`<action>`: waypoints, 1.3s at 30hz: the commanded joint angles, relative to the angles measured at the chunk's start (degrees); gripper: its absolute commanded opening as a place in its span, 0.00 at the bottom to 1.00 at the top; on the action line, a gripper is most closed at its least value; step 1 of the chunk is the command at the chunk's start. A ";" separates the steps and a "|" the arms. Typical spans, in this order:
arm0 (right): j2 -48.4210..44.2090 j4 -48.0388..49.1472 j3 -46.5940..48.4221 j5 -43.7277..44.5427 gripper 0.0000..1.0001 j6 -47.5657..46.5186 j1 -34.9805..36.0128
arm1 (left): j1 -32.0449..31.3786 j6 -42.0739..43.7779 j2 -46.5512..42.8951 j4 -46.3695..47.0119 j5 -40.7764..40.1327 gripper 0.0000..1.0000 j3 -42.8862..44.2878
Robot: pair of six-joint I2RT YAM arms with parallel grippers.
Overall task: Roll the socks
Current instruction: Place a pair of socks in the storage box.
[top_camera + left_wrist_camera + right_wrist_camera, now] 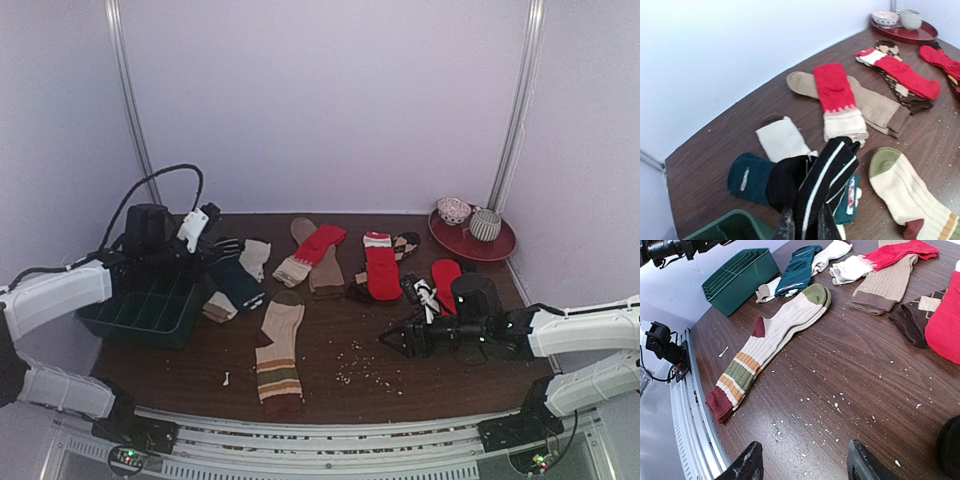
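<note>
Striped sock (825, 182) hangs pinched in left gripper (805, 226).

Red socks (382, 270): three, all right of green tray (135, 335). Tan ribbed sock (872, 105): one. Striped cream sock (280, 345): one, right of tray. Teal sock (240, 283): one. Plain cream sock (782, 140): one. Black-and-white striped sock (825, 185): one. Argyle sock (407, 243): one. Tray: one. Red plate (455, 240): one, far right of tray, carrying one bowl (453, 210), one cup (485, 225).

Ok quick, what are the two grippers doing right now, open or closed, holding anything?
Left gripper: closed on the black-and-white striped sock.
Right gripper: open, holding nothing.
</note>
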 commanded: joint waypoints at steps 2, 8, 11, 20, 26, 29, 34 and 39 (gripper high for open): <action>2.52 4.07 -0.66 -5.03 0.57 -1.19 -0.83 | 3.88 -9.28 -2.91 -1.34 -11.67 0.00 -0.92; 2.39 4.04 -1.58 -6.63 0.55 -1.02 -1.02 | 9.38 -20.28 -2.26 0.19 -16.20 0.00 -4.83; 0.74 4.20 -2.22 -5.82 0.55 -0.92 -1.04 | 9.47 -24.86 -1.63 -0.60 -18.62 0.00 -5.25; 0.78 3.64 -2.08 -4.93 0.56 -1.14 -1.20 | 9.54 -35.93 4.22 -5.58 -19.83 0.00 -4.23; 2.13 4.00 -1.78 -5.30 0.55 -1.21 -1.30 | 9.47 -38.76 4.53 -4.98 -22.49 0.00 -5.79; 2.42 3.99 -1.76 -5.45 0.55 -1.23 -1.22 | 9.55 -39.70 3.78 -3.07 -24.15 0.00 -6.49; 3.00 4.20 -1.86 -5.62 0.55 -1.22 -1.26 | 9.48 -39.07 6.69 -1.08 -23.19 0.00 -5.99; 3.63 4.41 -1.78 -5.78 0.55 -1.22 -1.30 | 9.48 -37.69 11.38 -0.03 -21.18 0.00 -4.77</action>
